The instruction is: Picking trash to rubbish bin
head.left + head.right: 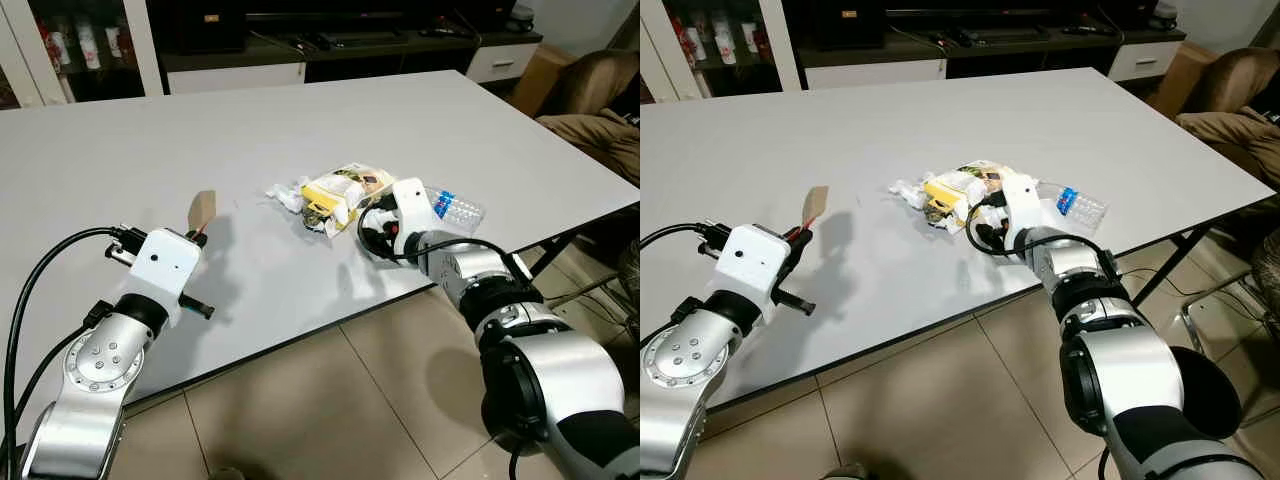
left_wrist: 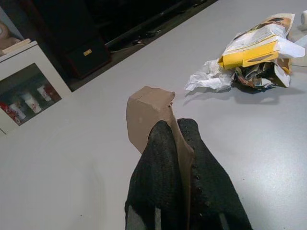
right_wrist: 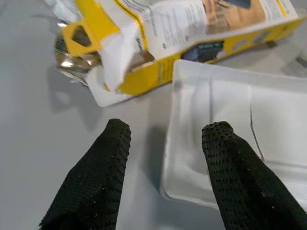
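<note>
The left jaws are closed flat on a brown cardboard scrap point(image 2: 148, 112), while the right jaws stand parted with nothing between them.

Left eye view: the left gripper point(image 1: 197, 232) holds the cardboard scrap upright above the grey worktop point(image 1: 150, 130), on the robot's left. Well apart to its right lies the trash pile: a torn yellow box point(image 1: 345, 188), crumpled white paper point(image 1: 286, 194) and a clear plastic bottle point(image 1: 458, 209). The right gripper point(image 1: 370, 215) sits low at the near edge of that pile.

Left wrist view: both black fingers point(image 2: 160, 167) pinch the scrap, which juts beyond their tips; the yellow box and paper lie farther off.

Right wrist view: the spread fingers point(image 3: 103, 167) hover by a white tray-like piece point(image 3: 230, 110), one fingertip over its edge, the yellow box just beyond.
</note>
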Tool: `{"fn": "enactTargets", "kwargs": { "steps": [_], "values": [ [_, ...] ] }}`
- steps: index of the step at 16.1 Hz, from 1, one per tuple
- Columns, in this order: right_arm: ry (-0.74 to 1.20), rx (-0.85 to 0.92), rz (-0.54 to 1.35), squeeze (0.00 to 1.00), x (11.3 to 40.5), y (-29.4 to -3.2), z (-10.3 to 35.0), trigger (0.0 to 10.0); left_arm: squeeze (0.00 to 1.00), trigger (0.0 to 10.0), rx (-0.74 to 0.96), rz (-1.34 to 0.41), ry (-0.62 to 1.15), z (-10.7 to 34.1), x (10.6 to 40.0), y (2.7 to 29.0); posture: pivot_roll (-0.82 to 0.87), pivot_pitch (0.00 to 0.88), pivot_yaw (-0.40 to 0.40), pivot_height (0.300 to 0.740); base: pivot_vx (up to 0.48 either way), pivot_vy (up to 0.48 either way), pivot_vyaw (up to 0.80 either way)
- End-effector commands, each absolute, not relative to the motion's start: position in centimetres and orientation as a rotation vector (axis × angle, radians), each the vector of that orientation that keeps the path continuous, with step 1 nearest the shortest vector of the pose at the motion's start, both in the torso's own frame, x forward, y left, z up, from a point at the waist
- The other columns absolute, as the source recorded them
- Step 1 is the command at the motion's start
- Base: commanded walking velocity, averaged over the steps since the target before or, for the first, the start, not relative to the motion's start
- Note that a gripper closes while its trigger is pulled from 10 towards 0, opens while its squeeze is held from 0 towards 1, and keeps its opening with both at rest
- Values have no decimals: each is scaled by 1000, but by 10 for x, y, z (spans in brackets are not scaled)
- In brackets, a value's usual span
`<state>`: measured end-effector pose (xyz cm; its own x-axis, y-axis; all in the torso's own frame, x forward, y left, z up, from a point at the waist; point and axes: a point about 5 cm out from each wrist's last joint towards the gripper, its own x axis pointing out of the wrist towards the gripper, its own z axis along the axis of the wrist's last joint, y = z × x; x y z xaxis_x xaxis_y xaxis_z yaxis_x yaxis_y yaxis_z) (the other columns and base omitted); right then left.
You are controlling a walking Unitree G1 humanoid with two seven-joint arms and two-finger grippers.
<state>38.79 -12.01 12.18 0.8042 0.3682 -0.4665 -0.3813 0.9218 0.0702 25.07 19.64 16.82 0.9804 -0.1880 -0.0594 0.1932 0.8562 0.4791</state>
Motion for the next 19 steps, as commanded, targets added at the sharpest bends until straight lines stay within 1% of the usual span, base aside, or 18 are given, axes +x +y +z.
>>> {"fn": "enactTargets", "kwargs": {
  "steps": [1,5,7,11,12,13,14,19],
  "values": [
    [503,-25,365,0,386,-128,116,10000,0,10000,514,-218,6,168,250,194,104,0,-115,740,0,0,0],
    [532,-99,355,0,379,-130,101,10000,0,10000,522,-219,12,167,250,195,104,0,-110,740,0,0,0],
    [568,-103,381,0,373,-127,90,10000,0,10000,522,-219,14,166,248,195,108,0,-116,740,0,0,0],
    [581,-87,402,0,371,-125,88,10000,0,10000,526,-218,12,167,249,195,108,0,-116,740,0,0,0],
    [577,-75,404,0,371,-125,89,2235,0,10000,526,-220,9,167,249,195,108,0,-115,740,0,0,0],
    [575,-72,403,0,372,-126,89,1333,0,10000,527,-221,9,167,249,194,108,0,-115,740,0,0,0],
    [569,-73,399,0,372,-126,90,0,0,10000,528,-222,6,168,249,194,108,0,-115,740,0,0,0],
    [546,-70,399,0,374,-128,93,0,0,10000,532,-223,1,168,250,194,111,0,-118,740,0,0,0]
  ]
}}
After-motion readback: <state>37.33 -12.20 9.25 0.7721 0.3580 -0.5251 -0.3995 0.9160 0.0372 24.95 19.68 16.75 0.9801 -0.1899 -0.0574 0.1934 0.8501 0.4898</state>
